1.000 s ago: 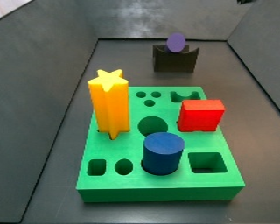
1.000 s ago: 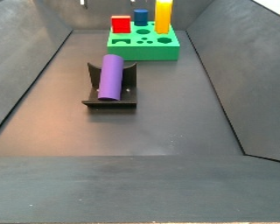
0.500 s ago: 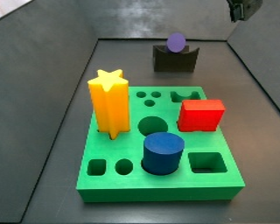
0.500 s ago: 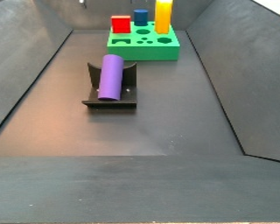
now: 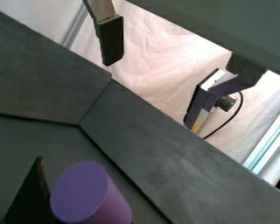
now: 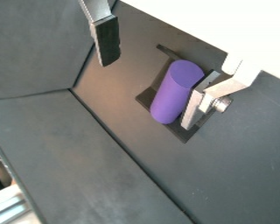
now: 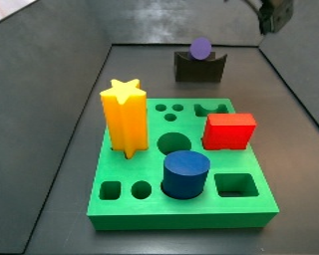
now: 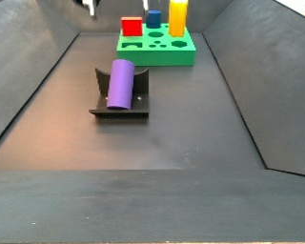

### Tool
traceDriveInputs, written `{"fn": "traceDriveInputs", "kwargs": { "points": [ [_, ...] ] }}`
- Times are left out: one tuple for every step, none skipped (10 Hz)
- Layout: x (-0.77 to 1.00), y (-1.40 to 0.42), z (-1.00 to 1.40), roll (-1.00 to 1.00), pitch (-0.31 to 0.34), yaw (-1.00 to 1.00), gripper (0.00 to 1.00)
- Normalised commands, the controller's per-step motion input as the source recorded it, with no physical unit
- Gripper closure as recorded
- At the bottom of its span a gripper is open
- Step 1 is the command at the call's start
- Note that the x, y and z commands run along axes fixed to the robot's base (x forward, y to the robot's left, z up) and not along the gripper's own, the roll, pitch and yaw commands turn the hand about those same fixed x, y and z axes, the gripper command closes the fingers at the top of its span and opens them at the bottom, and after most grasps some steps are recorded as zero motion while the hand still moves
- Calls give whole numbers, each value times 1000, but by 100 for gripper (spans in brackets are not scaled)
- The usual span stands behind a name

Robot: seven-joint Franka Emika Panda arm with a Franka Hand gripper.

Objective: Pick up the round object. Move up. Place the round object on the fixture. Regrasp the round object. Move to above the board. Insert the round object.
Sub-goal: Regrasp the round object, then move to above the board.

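Observation:
The round object, a slim purple peg (image 7: 201,48) (image 8: 119,83), lies on its side in the notch of the dark fixture (image 7: 198,69) (image 8: 117,111). My gripper (image 7: 271,12) (image 8: 89,6) hangs high above the floor at the upper edge of both side views, away from the peg. In both wrist views the gripper (image 5: 166,66) (image 6: 157,68) is open and holds nothing. Far below it lie the peg (image 6: 171,92) (image 5: 90,197) and the fixture (image 6: 146,98). The green board (image 7: 189,215) (image 8: 155,58) lies apart from the fixture.
On the board stand a yellow star block (image 7: 124,118), a red block (image 7: 230,130) and a wide dark blue cylinder (image 7: 185,174); several holes are open. Sloping grey walls (image 8: 34,67) close in the dark floor.
The gripper has come further into view at the top of both side views. The peg and fixture have not moved.

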Motion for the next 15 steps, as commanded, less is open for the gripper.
{"fn": "traceDriveInputs", "kwargs": {
  "points": [
    [60, 59, -1000, 48, -145, 96, 0],
    [64, 57, -1000, 55, -153, 57, 0],
    [69, 51, -1000, 53, -153, 18, 0],
    [73, 49, -1000, 54, -139, -22, 0],
    [76, 45, -1000, 54, -124, -43, 0],
    [77, 43, -1000, 51, -100, -59, 0],
    [84, 37, -1000, 43, -70, -67, 0],
    [87, 33, -980, 44, -43, -65, 0],
    [83, 24, -874, 43, -26, -63, 0],
    [77, 8, -621, 47, 14, -43, 0],
    [77, 5, -480, 47, 28, -23, 0],
    [72, 5, -347, 48, 32, -1, 0],
    [61, -1, -222, 40, 41, 20, 0],
    [0, 0, 0, 0, 0, 0, 100],
    [155, 109, 1000, 149, 145, -12, 100]
  ]
}}
